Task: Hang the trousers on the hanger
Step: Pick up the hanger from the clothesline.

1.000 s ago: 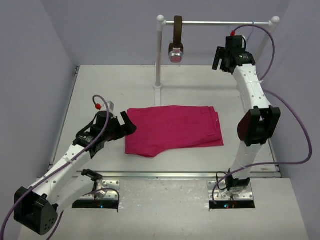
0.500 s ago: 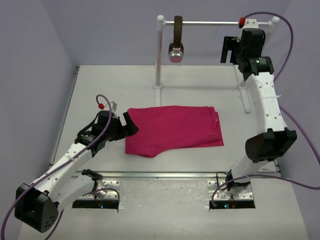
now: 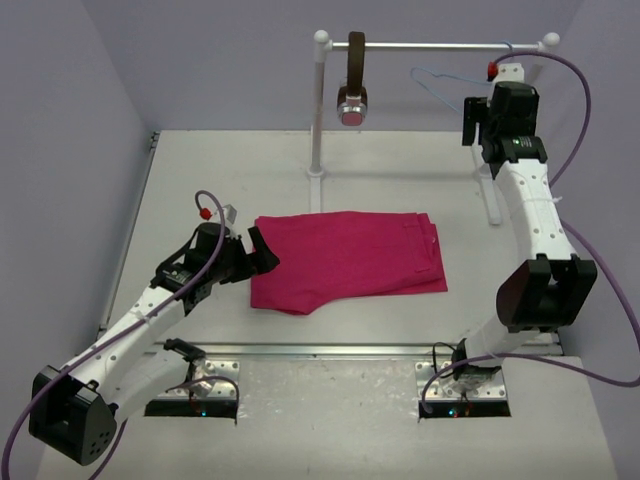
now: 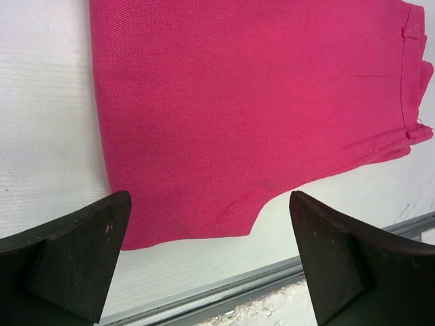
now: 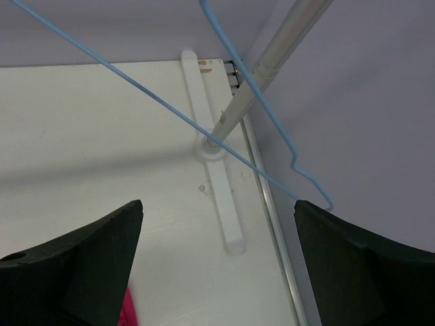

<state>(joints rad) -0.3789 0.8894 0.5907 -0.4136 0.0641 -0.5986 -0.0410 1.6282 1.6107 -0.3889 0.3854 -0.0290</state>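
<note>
The large magenta-pink pair of soft fabric trousers (image 3: pixel 345 258) lies folded flat on the white table top (image 3: pixel 200 180), roughly in the middle, between my two arms. It makes a wide, near-rectangular slab with its long side running left to right. From my left wrist view the cloth (image 4: pixel 251 115) is plain, with a fine diagonal weave and a faint crease near its lower edge. The far end shows a stitched band with a small belt loop, and the layers there sit slightly out of line. The near edge steps inward partway along.

My left gripper (image 3: pixel 262 250) sits at the left end of the trousers with its two dark fingers spread wide and nothing between them. In the wrist view (image 4: pixel 209 200) the cloth's near-left corner lies in the gap ahead.

My right gripper (image 3: pixel 472 118) is raised near the right end of the white rack with the metal rail (image 3: pixel 430 45). The thin pale blue wire clothes hanger (image 3: pixel 425 70) hangs there by its small hook. In the right wrist view its slim wire (image 5: pixel 146 94) crosses diagonally above my fingers, which stand wide apart (image 5: pixel 217 207) and grip nothing. I cannot tell whether they touch it.

A pair of brown headphones with metallic ear cups hangs from the rail's left part, well apart from the hanger.
</note>
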